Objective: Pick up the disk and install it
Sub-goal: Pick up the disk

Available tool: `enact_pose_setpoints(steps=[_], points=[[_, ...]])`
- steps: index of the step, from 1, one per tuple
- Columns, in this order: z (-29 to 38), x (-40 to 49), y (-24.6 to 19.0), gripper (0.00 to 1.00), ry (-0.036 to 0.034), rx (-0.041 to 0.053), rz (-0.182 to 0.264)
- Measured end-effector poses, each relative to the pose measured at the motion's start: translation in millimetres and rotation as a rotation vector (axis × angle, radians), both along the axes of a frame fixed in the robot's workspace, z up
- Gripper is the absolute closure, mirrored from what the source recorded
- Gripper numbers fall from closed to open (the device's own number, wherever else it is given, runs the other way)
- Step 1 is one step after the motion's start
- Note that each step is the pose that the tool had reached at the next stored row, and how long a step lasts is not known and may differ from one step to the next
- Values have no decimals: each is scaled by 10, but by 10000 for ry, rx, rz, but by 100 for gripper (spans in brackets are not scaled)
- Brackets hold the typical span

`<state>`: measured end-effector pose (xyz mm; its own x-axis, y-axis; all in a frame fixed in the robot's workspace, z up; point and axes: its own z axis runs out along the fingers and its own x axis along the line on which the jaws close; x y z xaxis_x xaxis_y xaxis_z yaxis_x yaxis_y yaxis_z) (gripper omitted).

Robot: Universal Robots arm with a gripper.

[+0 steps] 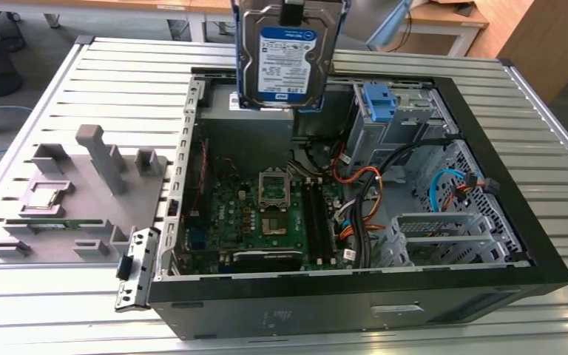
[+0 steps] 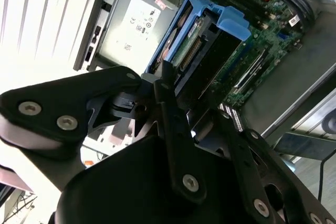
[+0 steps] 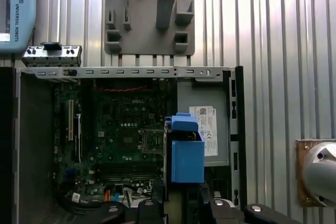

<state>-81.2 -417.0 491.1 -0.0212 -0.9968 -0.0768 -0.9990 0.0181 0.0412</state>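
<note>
**Disk held on edge above the open case**

The disk (image 1: 286,59) hangs upright from the gripper (image 1: 292,9), whose fingers are clamped on its upper end. Its labelled face is turned toward the exterior view. Holding it by one end leaves the long sides, with their blue bracket (image 2: 210,19), free of the fingers, probably so those rails can meet a slot unobstructed.

It sits high over the far side of the computer case (image 1: 550,274), above the power supply (image 3: 202,95) and just beside the motherboard (image 1: 264,207), and appears clear of both. The first wrist view looks straight down the disk's length, and the bracket's end overlaps the seam between board and supply.

Toward the exterior view's right stands a metal drive cage (image 1: 402,133) topped by a blue clip (image 1: 378,100). A bundle of cables (image 1: 363,192) runs close beside the cage, so room there looks tight. The case's walls rise all round. Above the rim the air is open. The gray tray (image 1: 77,185) lies well apart on the slatted table (image 1: 521,96).
</note>
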Motion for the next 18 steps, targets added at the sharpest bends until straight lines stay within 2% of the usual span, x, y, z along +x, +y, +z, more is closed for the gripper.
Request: enact_pose_setpoints(steps=[8, 11, 13, 18], points=[[-1, 345, -1, 65, 1, 0, -1], [-2, 437, -2, 65, 0, 1, 0], [-2, 472, -2, 65, 1, 0, 0], [-2, 479, -5, 65, 0, -2, -1]])
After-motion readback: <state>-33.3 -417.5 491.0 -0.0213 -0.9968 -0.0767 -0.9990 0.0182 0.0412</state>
